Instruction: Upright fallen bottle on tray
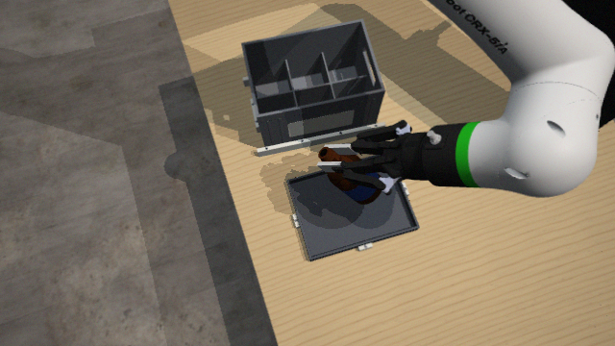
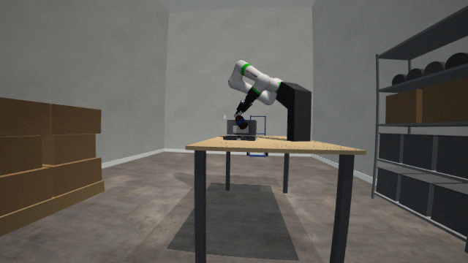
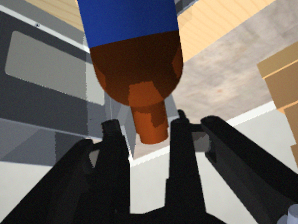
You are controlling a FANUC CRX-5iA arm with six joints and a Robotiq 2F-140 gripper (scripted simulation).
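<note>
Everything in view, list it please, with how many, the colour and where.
Bottle: one, brown with blue band, tilted above the tray
Tray: one, dark grey, on the table
Crate: one, dark grey, divided, beside the tray
Table: one, wood-topped, dark legs, mid-room
Cartons: several, brown, stacked left
Shelf rack: one, grey, right, loaded
Frame: one, blue, behind the table
Arm: one, white, over the table
Tool: one, black, shut on the bottle's neck
</note>
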